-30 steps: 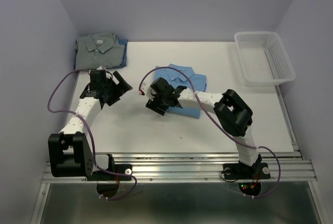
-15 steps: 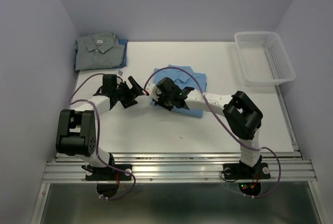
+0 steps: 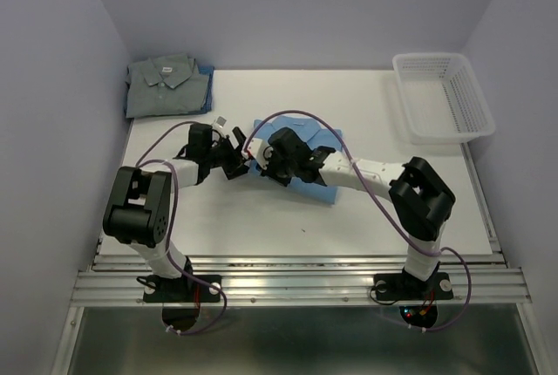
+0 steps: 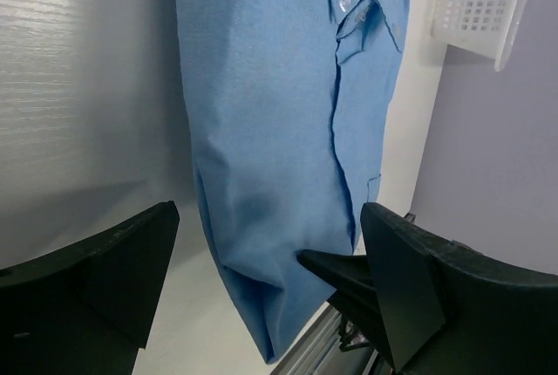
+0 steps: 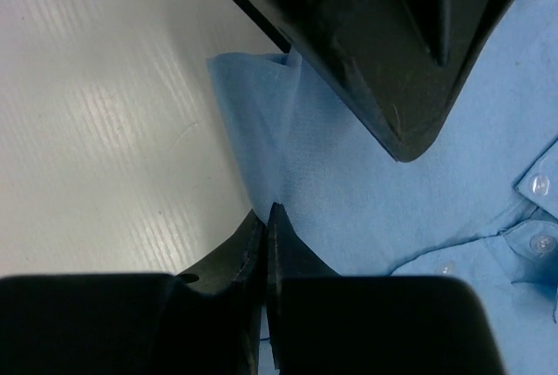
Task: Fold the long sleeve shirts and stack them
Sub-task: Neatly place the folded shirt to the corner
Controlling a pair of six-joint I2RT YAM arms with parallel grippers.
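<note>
Right of the grey-green shirt (image 3: 167,85) folded far left, the left gripper (image 4: 266,253) is moving in, jaws apart, on the mid-table light blue shirt (image 3: 321,143), whose left edge the right gripper (image 5: 266,218) is newly clamping, likely for stacking.

The light blue shirt (image 3: 324,185) lies folded mid-worktop (image 3: 261,218). Both pincers meet at its left edge: the left pincer (image 3: 235,157) with jaws spread, the right pincer (image 3: 264,164) just beside it. The grey-green shirt (image 3: 164,85) sits folded far left, the white basket (image 3: 449,138) far right.
</note>
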